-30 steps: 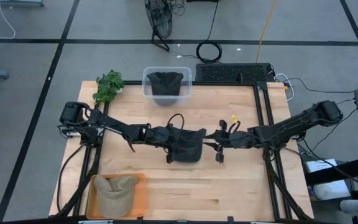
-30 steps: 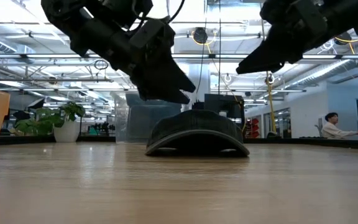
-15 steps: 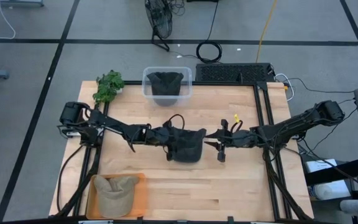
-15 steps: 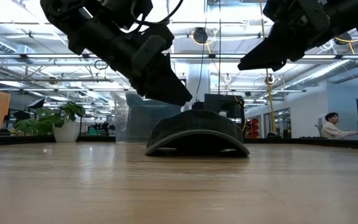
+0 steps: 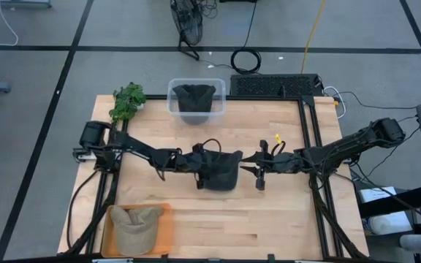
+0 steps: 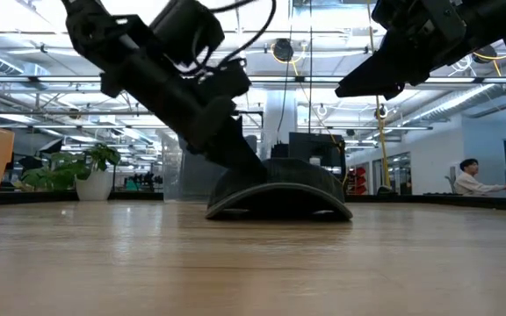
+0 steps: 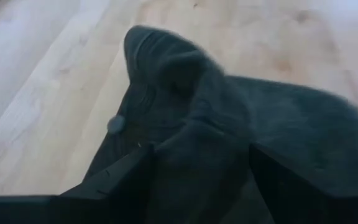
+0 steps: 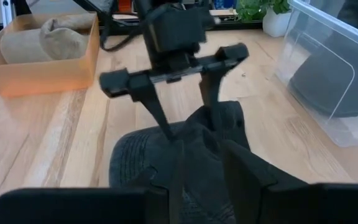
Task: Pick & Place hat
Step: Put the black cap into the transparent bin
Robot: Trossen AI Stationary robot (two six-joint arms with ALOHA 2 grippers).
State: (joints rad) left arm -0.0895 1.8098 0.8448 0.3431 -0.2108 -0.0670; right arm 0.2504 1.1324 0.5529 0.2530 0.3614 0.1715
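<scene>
1. Left gripper is down at the middle of the table, its two fingers spread wide and straddling a pinched-up fold of the dark cap; the fingers are not closed on the cloth.
2. Right gripper hangs just beside the cap's other side, raised above the tabletop in the low view. Its two fingers stand a little apart with nothing between them.
3. Three caps in all can be counted. The dark cap lies crown up at the centre of the wooden table, between the two grippers, brim resting on the wood.
4. One tan cap sits in one orange tray at the table's near left corner.
5. One more dark cap fills one clear plastic bin at the far edge, left of centre.
6. One small potted plant stands at the far left corner, near the bin.
7. One black keyboard-like panel lies along the far edge toward the right corner.
8. One person sits in the room far beyond the table.
</scene>
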